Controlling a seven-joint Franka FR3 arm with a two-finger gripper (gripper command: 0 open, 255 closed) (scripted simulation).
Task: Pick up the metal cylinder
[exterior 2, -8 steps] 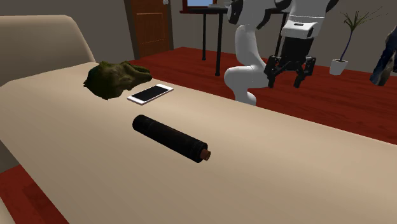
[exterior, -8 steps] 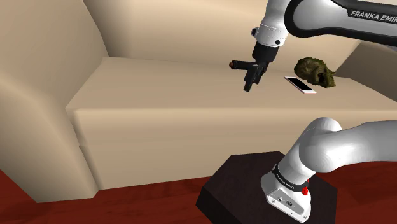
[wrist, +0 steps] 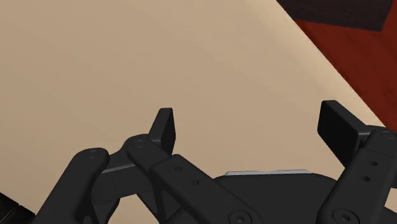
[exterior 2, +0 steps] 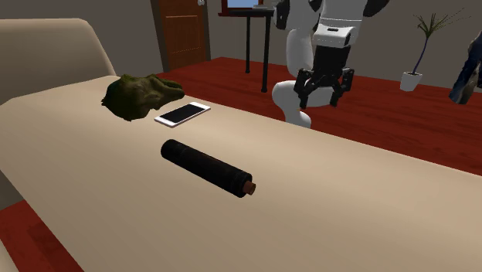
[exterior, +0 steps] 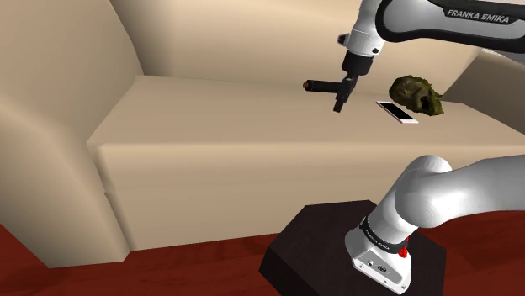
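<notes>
A dark cylinder [exterior 2: 207, 168] with a reddish-brown end lies on its side on the beige cushion [exterior 2: 347, 201]. In the shoulder view the cylinder [exterior: 320, 85] is partly hidden behind the hand. My black gripper [exterior 2: 320, 100] hangs open in the air over the cushion's far edge, beyond the cylinder and to the second exterior view's right, apart from it. In the shoulder view the gripper [exterior: 340, 106] points down in front of the cylinder. In the wrist view the gripper [wrist: 251, 127] has its fingers [wrist: 164, 127] wide apart over bare beige surface, nothing between them.
A white-edged phone [exterior 2: 182, 113] lies flat near the cylinder, and an olive-green lumpy object [exterior 2: 139, 94] sits just past it. The cushion has a tall beige armrest [exterior: 50, 126] at the shoulder view's left. My dark stand [exterior: 324, 248] is on red floor.
The gripper has shifted towards the second exterior view's left and slightly lower, nearer the cylinder, still open. The cylinder, phone and green object have not moved.
</notes>
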